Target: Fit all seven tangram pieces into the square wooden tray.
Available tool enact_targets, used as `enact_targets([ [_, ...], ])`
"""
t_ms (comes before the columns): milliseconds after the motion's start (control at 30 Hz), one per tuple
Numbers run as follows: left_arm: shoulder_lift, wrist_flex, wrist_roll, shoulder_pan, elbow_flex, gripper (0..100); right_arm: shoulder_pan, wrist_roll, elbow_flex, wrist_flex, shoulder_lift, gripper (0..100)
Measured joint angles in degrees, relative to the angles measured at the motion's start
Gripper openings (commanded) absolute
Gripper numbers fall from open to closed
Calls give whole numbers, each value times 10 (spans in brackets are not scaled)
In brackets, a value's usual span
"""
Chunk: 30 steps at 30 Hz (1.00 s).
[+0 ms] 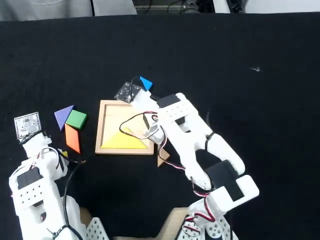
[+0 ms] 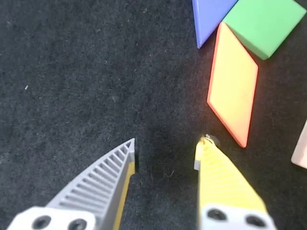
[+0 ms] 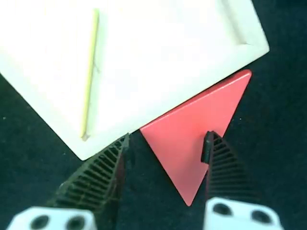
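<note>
From the high view I see a black cloth [image 1: 260, 130] covering the whole table. A small pale speck [image 1: 255, 69] lies on it toward the far right, well apart from everything else. Beyond the far edge runs a pale strip of floor [image 1: 280, 6] with dark cables [image 1: 170, 6] lying across it. A light wooden board [image 1: 172, 222] sits at the near edge.

Against the black worktop [image 1: 250, 125] sit a pale square wooden tray [image 1: 100, 127], yellow triangle piece [image 1: 125, 141], red triangle piece [image 3: 199, 129], green square piece [image 1: 76, 119], orange parallelogram piece [image 1: 72, 138] and purple-blue triangle piece [image 1: 63, 116].
</note>
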Motion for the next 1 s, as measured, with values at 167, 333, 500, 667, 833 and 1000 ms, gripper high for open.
enact_targets([
  [167, 0, 0, 0, 0, 0, 206, 7, 3, -3, -21, 40, 237],
  [333, 0, 0, 0, 0, 0, 206, 21, 3, -37, -15, 69, 237],
  [500, 0, 0, 0, 0, 0, 206, 29, 4, -40, -13, 73, 237],
  [667, 0, 0, 0, 0, 0, 206, 40, 29, -43, -15, 75, 238],
  [833, 0, 0, 0, 0, 0, 206, 42, 56, -47, -4, 80, 289],
  [1000, 0, 0, 0, 0, 0, 206, 55, 61, -41, 0, 91, 278],
])
